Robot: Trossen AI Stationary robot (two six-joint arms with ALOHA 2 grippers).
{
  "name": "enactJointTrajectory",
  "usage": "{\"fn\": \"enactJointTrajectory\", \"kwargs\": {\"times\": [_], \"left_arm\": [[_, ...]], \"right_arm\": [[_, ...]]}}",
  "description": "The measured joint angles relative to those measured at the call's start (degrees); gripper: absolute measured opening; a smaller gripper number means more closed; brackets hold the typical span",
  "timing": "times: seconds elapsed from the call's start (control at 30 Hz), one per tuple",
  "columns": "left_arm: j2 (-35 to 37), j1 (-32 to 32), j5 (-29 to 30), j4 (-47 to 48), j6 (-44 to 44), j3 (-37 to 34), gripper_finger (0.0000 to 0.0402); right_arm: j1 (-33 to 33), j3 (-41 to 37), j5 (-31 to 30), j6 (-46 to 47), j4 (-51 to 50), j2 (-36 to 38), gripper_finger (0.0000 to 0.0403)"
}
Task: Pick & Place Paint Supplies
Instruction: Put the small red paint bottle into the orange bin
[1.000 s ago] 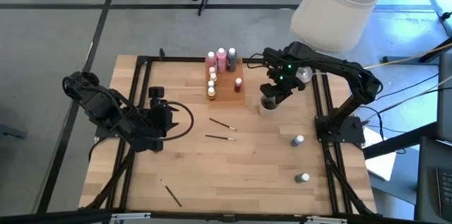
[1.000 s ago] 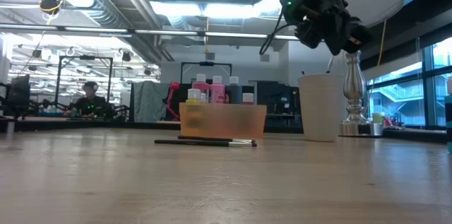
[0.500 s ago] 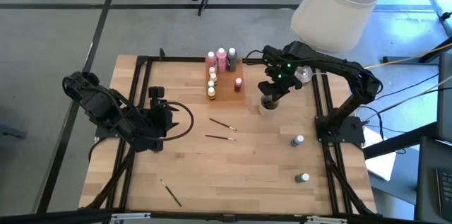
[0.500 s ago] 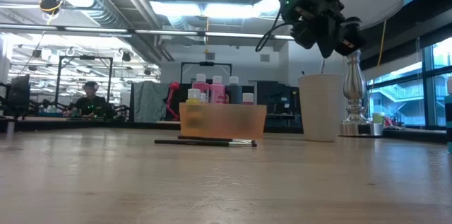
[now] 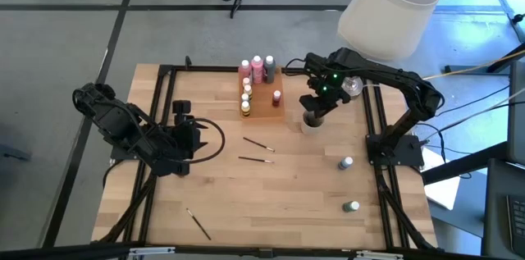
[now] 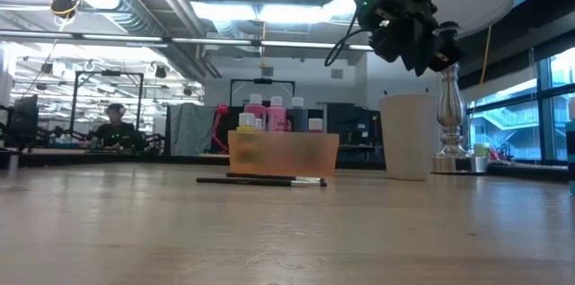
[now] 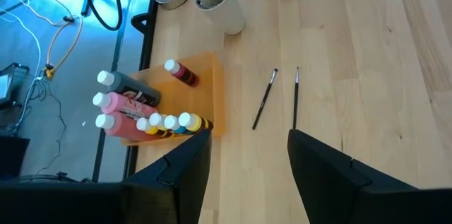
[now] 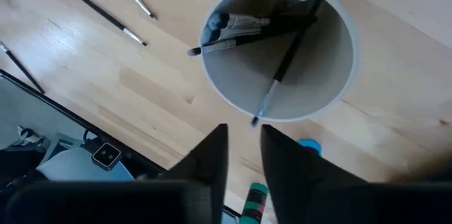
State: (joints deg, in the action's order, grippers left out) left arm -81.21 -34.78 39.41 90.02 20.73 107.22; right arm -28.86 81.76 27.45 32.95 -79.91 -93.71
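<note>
My right gripper (image 8: 244, 155) hangs over the pale round cup (image 8: 279, 47), fingers a little apart with nothing between them. Several dark-handled paintbrushes (image 8: 244, 30) lie in the cup; one thin brush (image 8: 282, 65) leans on its rim. Two brushes (image 5: 258, 144) (image 5: 255, 159) lie mid-table and a third (image 5: 198, 224) lies near the front edge. Paint bottles (image 5: 256, 69) stand in the orange tray (image 5: 275, 104). Two more bottles (image 5: 346, 163) (image 5: 351, 207) sit at the right. My left gripper (image 5: 193, 137) waits open at the left.
A lamp with a large white shade (image 5: 385, 6) stands at the far right corner, its metal foot (image 6: 449, 155) just behind the cup. Black frame rails (image 5: 156, 112) run along the table's left and right sides. Bare wood spreads across the near half of the table.
A thin brush that hung below my right gripper over the cup no longer shows there in the low view. The gripper itself has stayed above the cup, tipping only slightly.
</note>
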Motion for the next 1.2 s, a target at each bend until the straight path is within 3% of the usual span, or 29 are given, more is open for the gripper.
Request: {"fn": "enactJointTrajectory", "kwargs": {"times": [0.4, 0.77, 1.0, 1.2], "left_arm": [[0.0, 0.0, 0.1, 0.0, -0.6, 0.0, 0.0184], [0.0, 0.0, 0.5, 0.0, -1.5, 0.0, 0.0184], [0.0, 0.0, 0.1, 0.0, -0.6, 0.0, 0.0184], [0.0, 0.0, -2.1, 0.0, 0.0, 0.0, 0.0184]], "right_arm": [[0.0, 1.4, -2.1, -0.2, -3.1, 0.0, 0.0190], [1.3, 17.2, -4.5, 0.8, -10.1, 0.4, 0.0213], [6.3, 26.7, 1.0, 4.2, -10.1, 1.7, 0.0213], [14.6, 29.3, 9.2, 7.3, -10.1, 2.1, 0.0213]]}}
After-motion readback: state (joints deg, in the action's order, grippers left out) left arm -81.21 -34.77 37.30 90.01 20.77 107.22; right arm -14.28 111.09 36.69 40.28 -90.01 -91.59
